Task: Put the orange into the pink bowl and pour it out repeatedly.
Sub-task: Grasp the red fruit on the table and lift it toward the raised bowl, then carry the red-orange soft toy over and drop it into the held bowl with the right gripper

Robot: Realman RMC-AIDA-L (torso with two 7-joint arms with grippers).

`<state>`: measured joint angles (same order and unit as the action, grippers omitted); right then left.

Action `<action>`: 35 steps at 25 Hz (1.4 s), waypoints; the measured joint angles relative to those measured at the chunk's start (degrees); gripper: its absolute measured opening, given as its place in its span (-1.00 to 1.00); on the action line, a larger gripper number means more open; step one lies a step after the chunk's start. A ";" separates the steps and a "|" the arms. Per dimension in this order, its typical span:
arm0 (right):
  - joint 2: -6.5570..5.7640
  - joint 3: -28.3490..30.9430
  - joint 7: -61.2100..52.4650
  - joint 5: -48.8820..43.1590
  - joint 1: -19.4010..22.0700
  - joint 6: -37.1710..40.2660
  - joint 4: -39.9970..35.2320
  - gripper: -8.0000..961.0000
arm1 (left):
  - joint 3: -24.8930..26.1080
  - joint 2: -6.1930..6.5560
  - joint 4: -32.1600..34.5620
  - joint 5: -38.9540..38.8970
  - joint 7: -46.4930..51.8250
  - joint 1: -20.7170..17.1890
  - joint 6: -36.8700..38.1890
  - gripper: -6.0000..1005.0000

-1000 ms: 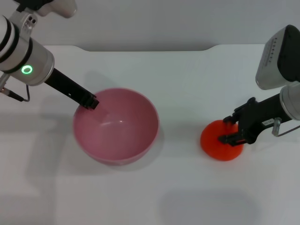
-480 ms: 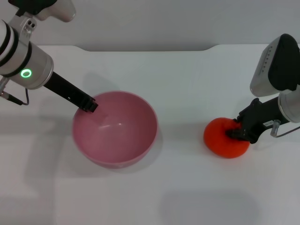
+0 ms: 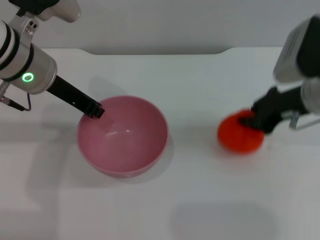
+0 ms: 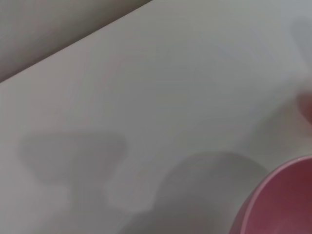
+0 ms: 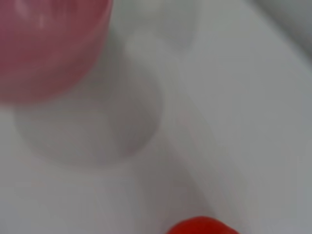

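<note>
We look down on a plain white desk [image 3: 200, 200] whose far edge meets a pale grey wall. The pink bowl [image 3: 122, 135] sits upright on the desk, left of centre. Our left tool [image 3: 95, 110] reaches in at the bowl's rim on the far-left side; its fingers are together. Well apart to the right, the orange [image 3: 240, 137] sits held by our right tool [image 3: 250, 121], closed onto its top.
</note>
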<state>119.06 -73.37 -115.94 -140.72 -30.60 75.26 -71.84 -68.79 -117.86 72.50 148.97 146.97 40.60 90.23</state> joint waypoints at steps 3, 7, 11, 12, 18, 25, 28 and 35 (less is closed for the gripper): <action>0.17 2.40 -2.30 3.15 1.22 2.66 -8.09 -0.65 | -0.03 0.04 0.00 -0.01 -0.19 0.12 -0.06 -0.87; 0.25 7.03 -2.77 11.04 1.84 7.91 -18.87 -0.69 | -0.07 0.05 0.00 -0.06 -0.35 0.27 -0.06 -0.87; 0.28 8.99 -3.97 19.06 2.01 11.42 -28.64 -0.70 | -0.13 0.05 -0.09 -0.08 -0.42 0.42 -0.06 -0.87; 0.30 8.96 -4.04 20.97 2.13 11.81 -30.28 -0.70 | -0.15 0.03 -0.12 -0.08 -0.42 0.48 -0.06 -0.87; 0.44 5.53 -3.03 29.74 2.36 13.21 -32.47 -0.71 | -0.22 -0.08 -0.68 -0.23 -0.42 0.63 -0.10 -0.86; 0.45 -2.57 1.45 29.72 0.72 10.43 -22.66 -0.66 | -0.79 -0.25 -0.70 -2.05 -0.41 0.71 -0.19 -0.86; 0.29 -5.22 2.89 29.66 -0.08 8.62 -18.46 -0.63 | -1.00 -0.24 -0.70 -2.74 -0.49 0.71 -0.21 -0.86; 0.23 -10.05 4.10 27.62 -0.36 5.03 -14.74 -0.57 | -1.59 -0.14 -0.51 -3.75 -0.66 0.71 -0.23 -0.86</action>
<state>119.29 -83.42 -111.84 -113.10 -30.96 80.29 -86.59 -70.38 -118.00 72.00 145.22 146.31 41.31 90.00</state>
